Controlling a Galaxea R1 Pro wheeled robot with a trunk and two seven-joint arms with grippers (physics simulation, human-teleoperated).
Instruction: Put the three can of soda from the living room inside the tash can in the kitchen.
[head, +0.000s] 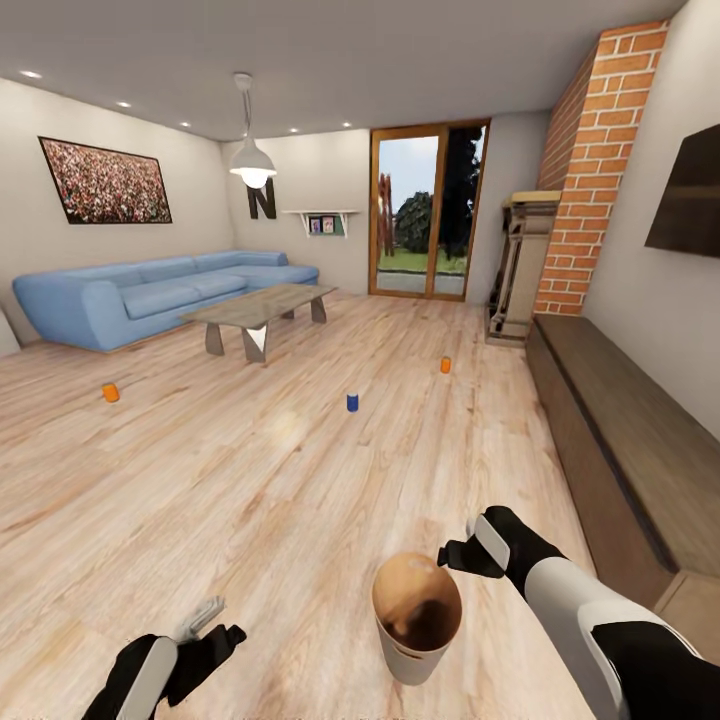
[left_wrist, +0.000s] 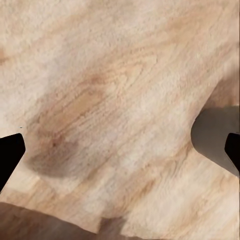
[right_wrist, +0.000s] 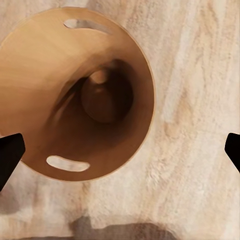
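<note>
Both of my grippers hang low over the wood floor (head: 280, 470), and neither holds anything. On my right, the gripper (head: 462, 552) sits just beside the rim of the trash can (head: 417, 620), a little past it and to its right; its wrist camera shows the two dark fingertips (right_wrist: 10, 157) far apart at the picture's edges, so the jaws are spread wide. Between them that camera looks straight down into the can (right_wrist: 75, 95): copper-brown inside, two oval handle slots near the rim, dark round bottom. My left gripper (head: 205, 625) is down at the near left, well apart from the can; its fingertips (left_wrist: 10, 157) also stand wide at the frame edges over bare floor (left_wrist: 110, 100), with the can's grey wall (left_wrist: 215, 137) beside one of them.

Out ahead, all three soda cans stand on the floor, well apart from one another. One orange can (head: 111, 393) is far to the left, in front of the blue sofa (head: 150, 290). A blue can (head: 352, 401) stands mid-floor, nearer me than the low table (head: 260, 310). Another orange can (head: 446, 365) is farther off to the right, toward the brick fireplace (head: 590, 170). A letter N (head: 262, 203) hangs on the back wall.
</note>
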